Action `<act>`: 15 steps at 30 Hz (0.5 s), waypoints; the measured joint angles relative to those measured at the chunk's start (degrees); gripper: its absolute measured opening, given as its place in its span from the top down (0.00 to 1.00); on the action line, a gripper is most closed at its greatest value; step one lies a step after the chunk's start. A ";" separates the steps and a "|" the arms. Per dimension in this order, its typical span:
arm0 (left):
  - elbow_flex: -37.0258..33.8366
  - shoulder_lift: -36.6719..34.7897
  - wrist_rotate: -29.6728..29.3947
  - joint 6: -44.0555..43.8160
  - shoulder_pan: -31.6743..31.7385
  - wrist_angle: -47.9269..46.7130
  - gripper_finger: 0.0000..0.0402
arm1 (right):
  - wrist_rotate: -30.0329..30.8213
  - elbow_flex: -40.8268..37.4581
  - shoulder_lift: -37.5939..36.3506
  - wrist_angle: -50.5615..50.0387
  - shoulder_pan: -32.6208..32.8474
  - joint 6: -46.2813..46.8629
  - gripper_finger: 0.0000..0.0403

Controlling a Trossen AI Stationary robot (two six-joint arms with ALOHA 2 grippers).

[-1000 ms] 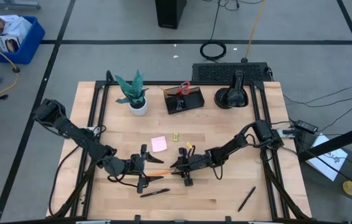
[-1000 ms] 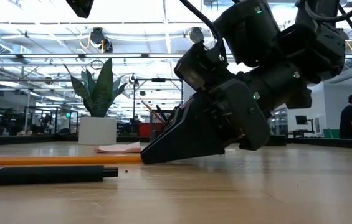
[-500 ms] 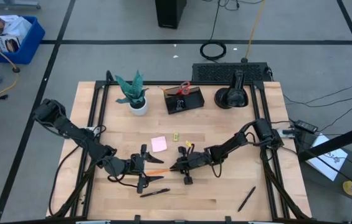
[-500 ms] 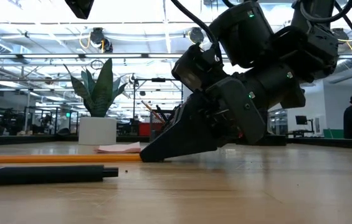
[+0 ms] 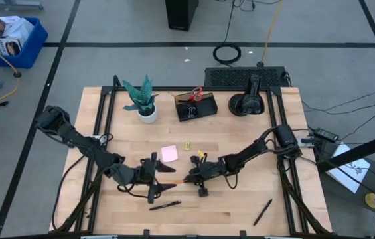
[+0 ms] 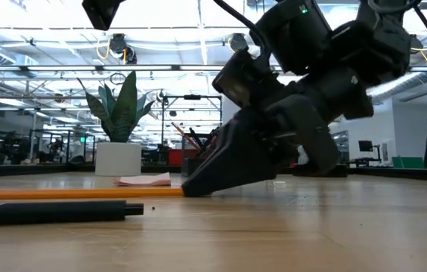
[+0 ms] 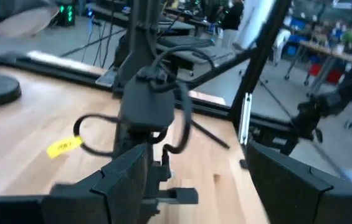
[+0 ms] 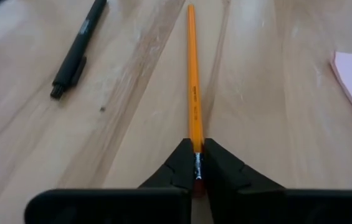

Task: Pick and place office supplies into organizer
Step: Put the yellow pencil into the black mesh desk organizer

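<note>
right hand (image 5: 187,179) is low on the table (image 5: 240,212), near the front middle, its two fingers (image 8: 179,165) pinched tight on the metal end of the orange pencil (image 8: 194,81). the pencil lies flat on the wood, stretching away from the fingertips toward the left hand. in the low view the right hand (image 6: 194,187) tilts nose-down with its tip touching the table and the pencil (image 6: 85,193) running out level from it.

left hand (image 5: 164,179) sits just across from it, at the far end of the pencil, fingers spread wide and holding nothing; in its own wrist view the two dark fingers (image 7: 123,180) stand well apart.

a black pen (image 8: 79,50) lies beside the pencil, a little apart, roughly parallel. the pink sticky pad (image 5: 169,153) rests near the middle of the table, with a tiny yellow piece (image 5: 188,145) just beside it. another black pen (image 5: 262,212) lies toward the front right corner.

the organizer (image 5: 196,106) stands at the back of the table, with red-handled scissors (image 5: 197,93) sticking up out of it. the plant (image 5: 144,99) in its white pot stands to one side of it, a black round object (image 5: 247,103) to the other.
</note>
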 joint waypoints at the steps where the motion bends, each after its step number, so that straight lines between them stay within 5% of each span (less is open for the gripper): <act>1: 0.00 -0.02 0.04 -1.91 0.42 -0.23 0.32 | -0.02 0.00 -0.78 -1.35 0.03 -0.65 0.96; 10: 0.00 -0.02 11.94 -24.50 5.34 -7.49 0.32 | 0.05 -0.13 -6.72 -7.31 0.49 -8.38 0.97; 15: 0.00 -0.06 14.96 -26.15 6.03 -7.25 0.32 | 0.02 -0.13 -8.93 -9.11 0.48 -12.08 0.97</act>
